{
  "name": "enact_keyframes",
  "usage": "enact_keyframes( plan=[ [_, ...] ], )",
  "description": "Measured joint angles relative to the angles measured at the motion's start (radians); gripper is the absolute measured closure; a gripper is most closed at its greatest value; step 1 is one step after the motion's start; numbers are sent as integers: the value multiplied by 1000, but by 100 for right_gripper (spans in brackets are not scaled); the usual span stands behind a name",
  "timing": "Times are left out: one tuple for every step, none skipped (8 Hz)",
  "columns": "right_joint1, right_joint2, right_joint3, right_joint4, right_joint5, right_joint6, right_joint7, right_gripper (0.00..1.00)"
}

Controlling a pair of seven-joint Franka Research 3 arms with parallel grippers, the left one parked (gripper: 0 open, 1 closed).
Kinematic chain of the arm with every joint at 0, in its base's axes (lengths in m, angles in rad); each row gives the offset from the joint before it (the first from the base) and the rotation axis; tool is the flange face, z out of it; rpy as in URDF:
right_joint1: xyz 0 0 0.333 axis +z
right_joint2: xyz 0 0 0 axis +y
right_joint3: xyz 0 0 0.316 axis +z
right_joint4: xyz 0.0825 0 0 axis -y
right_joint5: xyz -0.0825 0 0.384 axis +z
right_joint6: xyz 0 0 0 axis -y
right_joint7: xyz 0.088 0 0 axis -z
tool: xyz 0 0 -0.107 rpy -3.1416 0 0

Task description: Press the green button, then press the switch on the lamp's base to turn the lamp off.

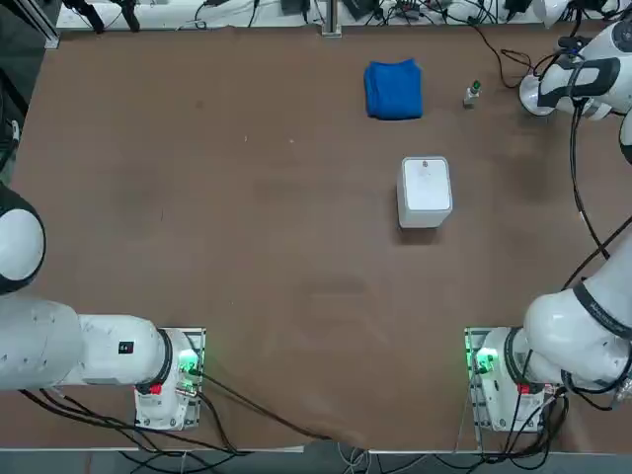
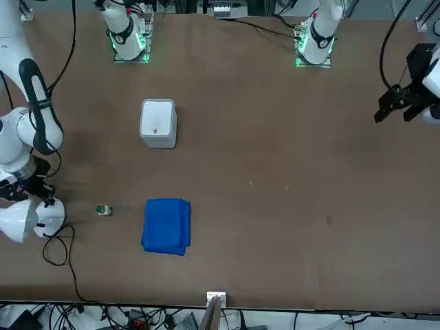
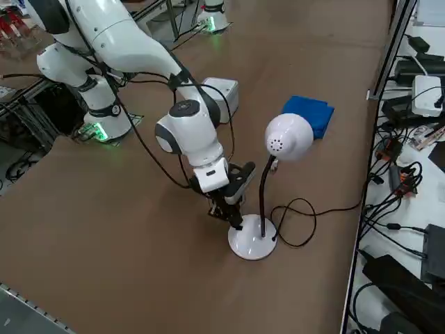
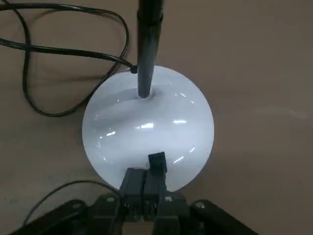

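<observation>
1. Nearest the wrist camera, the right gripper (image 4: 145, 172) is clenched shut, its two dark fingers together at the lamp's base (image 4: 149, 127); whether they touch it I cannot tell.
2. That base is one glossy white round disc, flat on the brown table (image 1: 247, 247), near the table's far right corner in the top view.
3. One black stem (image 3: 264, 198) rises from the disc to one white rounded lamp head (image 3: 288, 136) with small dots on its face.
4. One black cord (image 3: 313, 229) leaves the disc and loops on the tabletop beside it.
5. One green button (image 1: 472, 94), a bright green top on a pale body, lies near the lamp.
6. One folded blue cloth (image 1: 394, 90) lies left of the button in the top view.
7. One white rounded-square box (image 1: 426, 191) stands between the cloth and the right arm's mount (image 1: 479, 375), which glows green.
8. Beyond the table's edge, black cables (image 3: 389, 188) tangle on a white surface.
</observation>
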Motion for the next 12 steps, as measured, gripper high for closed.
enact_keyframes(
  plan=[
    [0, 0, 0, 0, 0, 0, 0, 98],
    [0, 0, 0, 0, 0, 0, 0, 98],
    [0, -1, 0, 1, 0, 0, 0, 98],
    [1, -12, 3, 5, 0, -22, 1, 98],
    [2, -47, 7, 11, 0, -98, 10, 98],
    [3, -106, 11, 18, 0, -217, 24, 98],
    [4, -182, 14, 24, 1, -363, 31, 98],
    [5, -268, 17, 27, 3, -528, 33, 98],
    [5, -348, 24, 28, 6, -682, 33, 98],
    [7, -419, 41, 28, 27, -801, 35, 98],
    [17, -488, 61, 32, 69, -888, 36, 95],
    [38, -556, 81, 44, 109, -964, 49, 92]
  ],
)
